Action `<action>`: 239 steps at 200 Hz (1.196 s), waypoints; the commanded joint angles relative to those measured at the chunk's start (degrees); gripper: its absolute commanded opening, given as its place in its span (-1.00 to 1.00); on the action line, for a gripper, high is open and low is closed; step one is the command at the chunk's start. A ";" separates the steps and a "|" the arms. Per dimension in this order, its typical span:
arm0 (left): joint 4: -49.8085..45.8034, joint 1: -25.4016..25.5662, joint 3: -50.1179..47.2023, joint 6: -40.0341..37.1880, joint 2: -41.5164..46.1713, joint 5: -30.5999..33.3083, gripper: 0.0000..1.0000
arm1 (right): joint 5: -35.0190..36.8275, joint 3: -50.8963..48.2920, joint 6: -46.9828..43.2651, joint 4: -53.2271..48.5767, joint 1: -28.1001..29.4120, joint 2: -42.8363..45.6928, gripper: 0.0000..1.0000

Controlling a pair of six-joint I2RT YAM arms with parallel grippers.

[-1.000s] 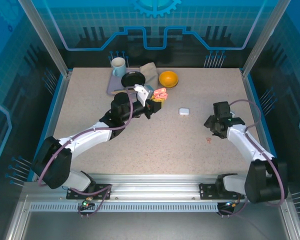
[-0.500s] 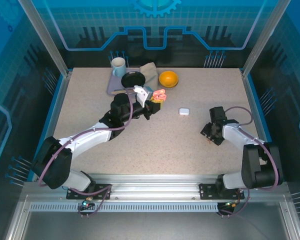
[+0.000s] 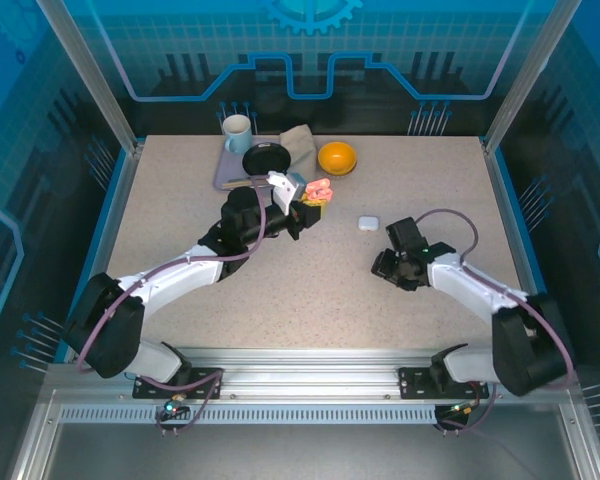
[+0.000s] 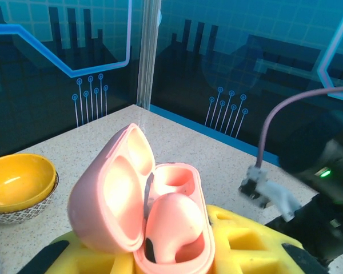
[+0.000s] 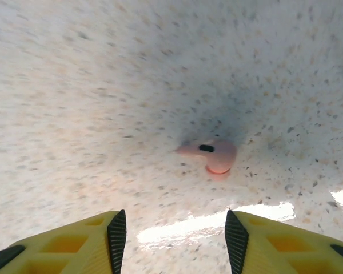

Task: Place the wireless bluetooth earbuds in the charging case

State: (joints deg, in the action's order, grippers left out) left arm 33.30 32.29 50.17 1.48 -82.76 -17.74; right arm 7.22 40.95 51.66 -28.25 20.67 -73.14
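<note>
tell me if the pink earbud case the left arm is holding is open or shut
Open: the pink charging case has its lid swung back, showing a pink earbud seated in the near socket.

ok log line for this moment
left hand: shut on open pink case | right hand: open over pink earbud on table

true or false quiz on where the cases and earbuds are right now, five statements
1. The pink case is open. True.
2. A pink earbud lies on the table ahead of the right gripper. True.
3. The pink case lies on the table. False: the left gripper holds it up.
4. The right gripper grips the pink earbud. False: its jaws are open, short of it.
5. The white case sits in the bowl. False: it lies on the table, apart from the bowl.
</note>
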 commanded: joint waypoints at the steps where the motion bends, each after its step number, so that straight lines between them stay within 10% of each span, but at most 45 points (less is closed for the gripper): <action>1: 1.40 -0.66 -1.17 -0.31 1.91 0.55 -1.00 | 4.42 0.26 2.46 -4.27 -3.36 3.29 0.04; 239: 1.43 -1.70 -2.33 0.39 2.69 0.16 -1.00 | 0.57 -0.02 -0.71 2.60 -2.20 -7.95 -0.12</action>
State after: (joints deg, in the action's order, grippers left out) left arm 33.30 31.22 48.47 1.56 -81.25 -17.76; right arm 6.98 40.93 52.23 -24.40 16.80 -84.01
